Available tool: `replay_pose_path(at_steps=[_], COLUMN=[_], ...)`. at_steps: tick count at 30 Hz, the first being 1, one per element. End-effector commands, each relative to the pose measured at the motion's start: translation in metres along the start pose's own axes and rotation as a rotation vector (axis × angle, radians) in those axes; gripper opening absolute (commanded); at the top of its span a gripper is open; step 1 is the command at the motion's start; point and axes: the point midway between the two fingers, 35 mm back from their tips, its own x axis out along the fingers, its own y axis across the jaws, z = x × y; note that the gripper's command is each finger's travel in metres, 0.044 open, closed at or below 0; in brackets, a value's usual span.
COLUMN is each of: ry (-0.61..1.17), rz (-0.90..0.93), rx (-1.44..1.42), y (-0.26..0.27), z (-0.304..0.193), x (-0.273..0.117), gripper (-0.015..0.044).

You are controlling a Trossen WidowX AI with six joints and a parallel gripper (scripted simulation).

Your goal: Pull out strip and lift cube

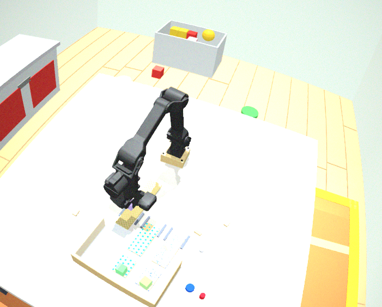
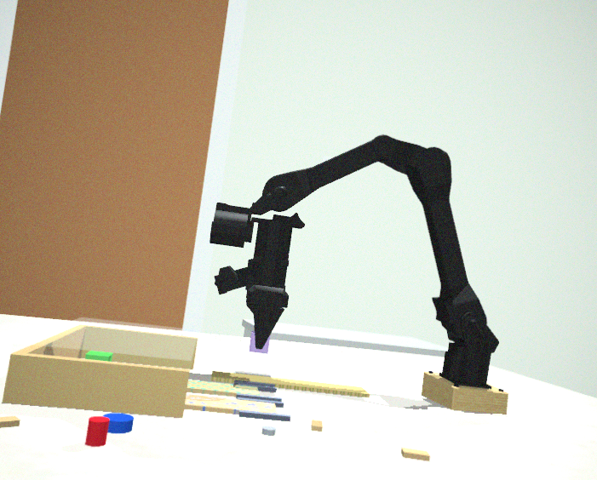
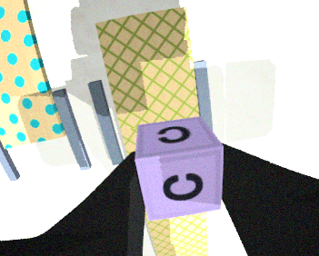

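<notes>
The purple cube point(image 3: 181, 170) point(image 2: 252, 343) marked C is between my gripper's fingertips point(image 3: 178, 186) point(image 2: 260, 345). My gripper is shut on it and holds it in the air above the cross-hatched strip. That strip point(image 3: 170, 86) point(image 1: 126, 220) point(image 2: 318, 386) lies flat in one piece outside the walled box, between low grey rails. The dotted strip point(image 1: 144, 239) point(image 3: 6, 59) is in two parts with a gap, its far part under a green cube point(image 1: 121, 269). Another pale strip point(image 1: 164, 255) is also in two parts, with a yellow-green cube point(image 1: 145, 282) on its far part.
The walled box point(image 1: 111, 280) point(image 2: 96, 385) stands beyond the rails point(image 1: 185, 242) point(image 3: 72, 129). A blue disc point(image 1: 189, 287) point(image 2: 118, 423), a red cylinder point(image 1: 202, 295) point(image 2: 97, 431) and small wooden pieces point(image 1: 197, 232) point(image 2: 415, 454) lie beside it.
</notes>
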Motion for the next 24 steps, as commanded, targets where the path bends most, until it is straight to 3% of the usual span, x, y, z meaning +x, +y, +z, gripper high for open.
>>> replay_pose_path(at_steps=[1, 17, 24], ry=[0.004, 0.008, 0.007], rz=[-0.004, -0.004, -0.004], rx=[-0.003, -0.003, -0.003], y=[-0.001, -0.003, -0.003], z=[-0.006, -0.053, -0.053], x=[-0.002, -0.002, -0.036], gripper=[0.0, 0.0, 0.0])
